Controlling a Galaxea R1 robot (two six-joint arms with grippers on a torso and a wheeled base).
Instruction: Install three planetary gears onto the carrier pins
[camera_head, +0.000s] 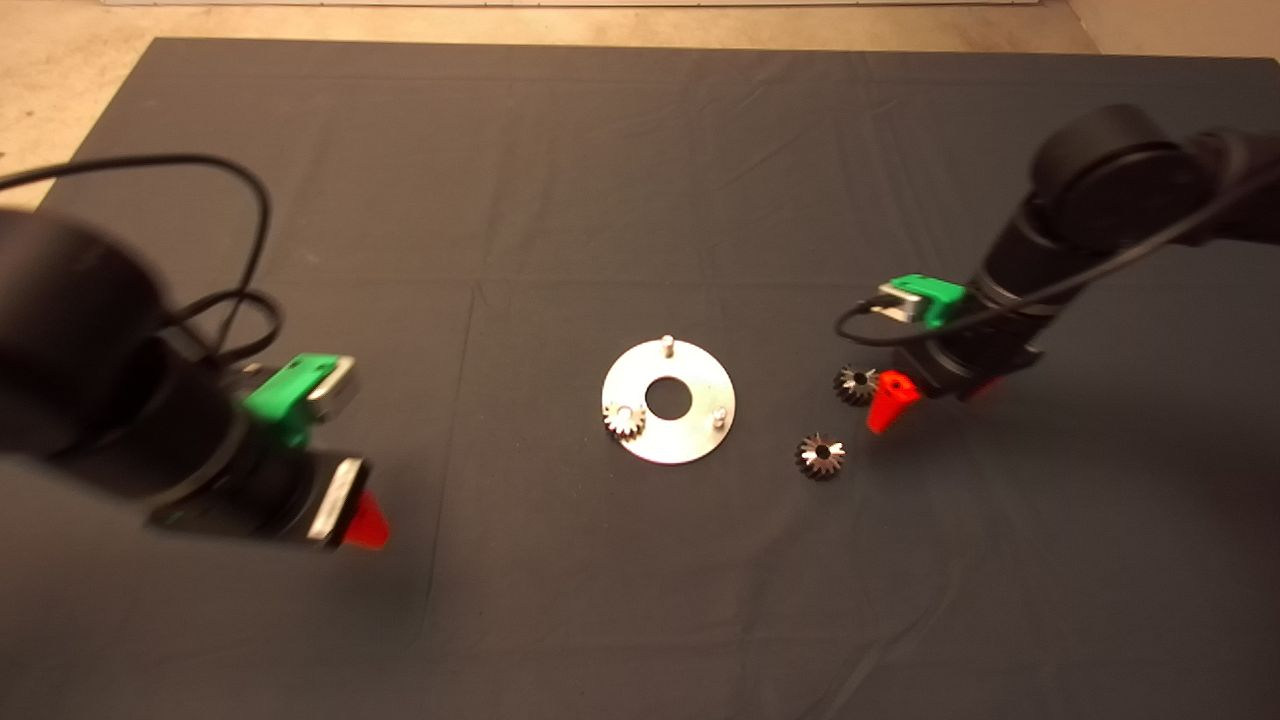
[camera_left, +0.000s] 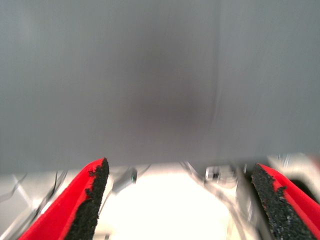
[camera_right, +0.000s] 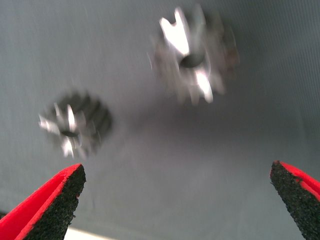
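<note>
One gear seated on round plate, two loose gears on mat.
Right gripper open beside them; left gripper open, well apart.

One gear apparently seated on a pin; two gears on the mat.

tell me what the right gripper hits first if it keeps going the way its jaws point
Probably the gear lying nearest the right gripper, jaws open; the second loose gear sits off to one side. Depth is unclear, so it could meet the mat just short of it.
</note>
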